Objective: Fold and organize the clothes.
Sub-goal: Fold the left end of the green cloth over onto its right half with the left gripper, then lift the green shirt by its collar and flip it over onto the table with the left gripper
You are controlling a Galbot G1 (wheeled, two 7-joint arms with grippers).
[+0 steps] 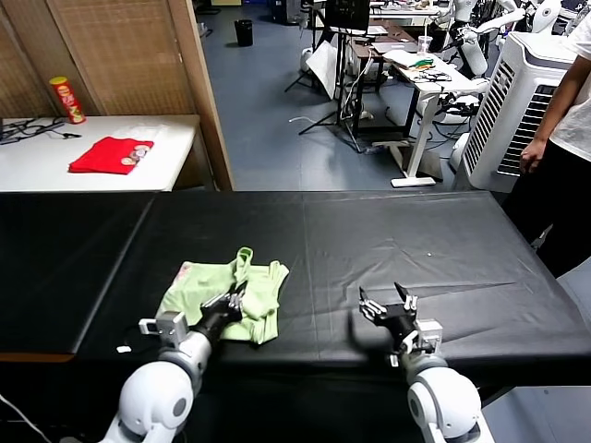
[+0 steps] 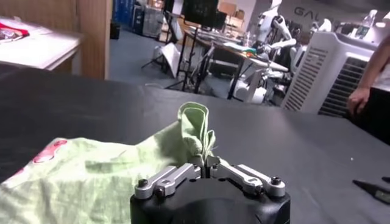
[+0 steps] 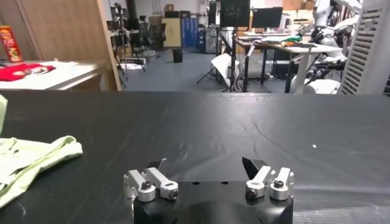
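**Fabric pinched, fold at risk on the black table**

Fabric from the pale green shirt (image 2: pixel 109 176) stands in a raised peak between the tips of the left gripper (image 2: pixel 206 163), whose fingers are drawn together on it; the wrist view shows the cloth rising in a narrow twist just beyond the closed tips. Seen from the head, the left gripper (image 1: pixel 228 305) sits over the near right part of the shirt (image 1: pixel 222 293), which lies crumpled near the front edge of the black table (image 1: pixel 388 240), left of centre, its pink-red print showing at the far left corner.

The right gripper (image 1: pixel 388 309) hovers low over bare tabletop well to the right of the shirt, its fingers spread wide and holding nothing.

The hold looks thin: only a small ridge of cloth seems caught, so a quick lift or pull could let it slip free and drop the layer askew. A pull with one hand alone may also drag the whole garment across the smooth cover, or bunch it further, rather than fold it. The shirt lies close to the table's front edge, so a draw toward the robot could tip part of it over.

A small red garment (image 1: pixel 111 155) rests on the white side table (image 1: pixel 175 148) far behind, beside a tall red can (image 1: pixel 66 100).
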